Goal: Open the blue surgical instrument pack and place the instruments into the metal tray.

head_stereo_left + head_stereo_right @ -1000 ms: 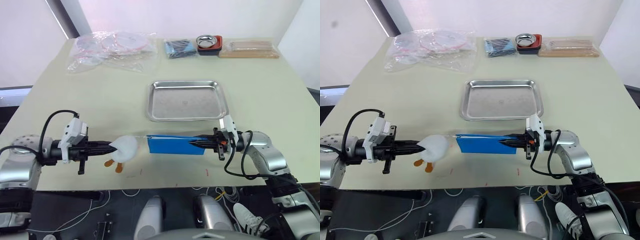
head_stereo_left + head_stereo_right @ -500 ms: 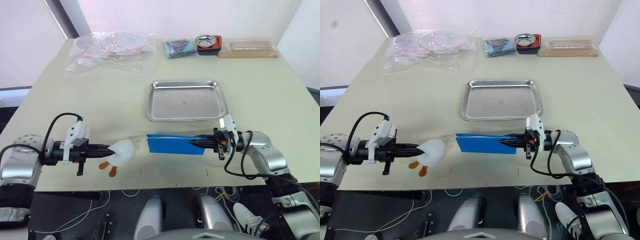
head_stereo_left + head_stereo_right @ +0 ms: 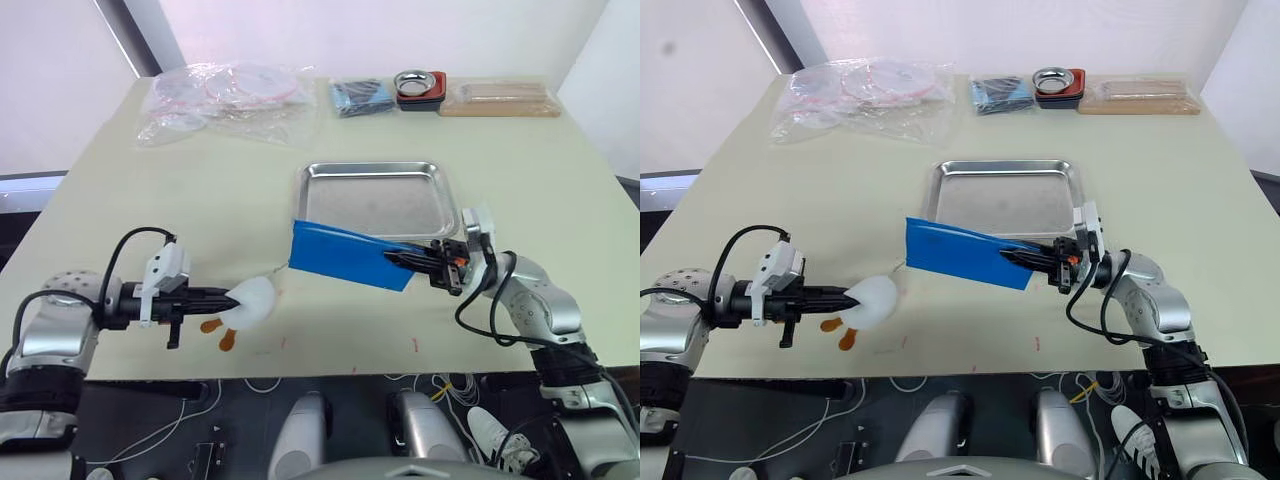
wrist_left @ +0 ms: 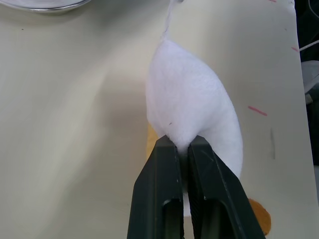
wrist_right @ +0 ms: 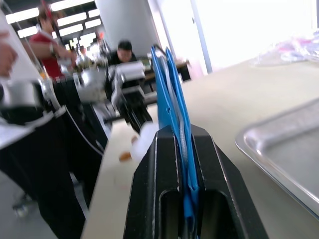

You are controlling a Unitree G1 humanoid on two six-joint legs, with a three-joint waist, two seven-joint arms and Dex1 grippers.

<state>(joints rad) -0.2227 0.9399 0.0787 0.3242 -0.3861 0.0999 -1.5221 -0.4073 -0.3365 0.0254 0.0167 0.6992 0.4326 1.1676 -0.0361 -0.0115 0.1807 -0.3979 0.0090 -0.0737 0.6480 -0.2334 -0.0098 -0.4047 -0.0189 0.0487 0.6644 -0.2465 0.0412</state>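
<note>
The left arm reaches low and level across the near edge of the pale cream table (image 3: 200, 200), and the left gripper (image 3: 226, 297) has its two black fingers (image 4: 162, 164) pinched tight on the edge of a soft white rounded pad (image 3: 252, 297) with small orange tabs beneath it, resting on the tabletop; a thin pale thread runs from the pad toward the pack. To the right, the bright blue rectangular fabric-like surgical instrument pack (image 3: 345, 255) is held off the table, tilted, its far corner overlapping the near left rim of the large shallow shiny steel tray (image 3: 372, 199), which lies flat mid-table. The right arm is bent at the elbow with its forearm angled inward, and the right gripper (image 3: 405, 259) is clamped on the pack's right end, blue layers sandwiched between its fingers (image 5: 154, 164). Along the far edge of the table lie clear plastic bags of round pale items (image 3: 225, 95), a darker blue packet with black contents (image 3: 360, 95), a small round metal bowl in a red holder (image 3: 419, 86) and a flat tan wooden-looking package (image 3: 498, 97). The right wrist view shows people standing beyond the table among equipment under ceiling lights.
</note>
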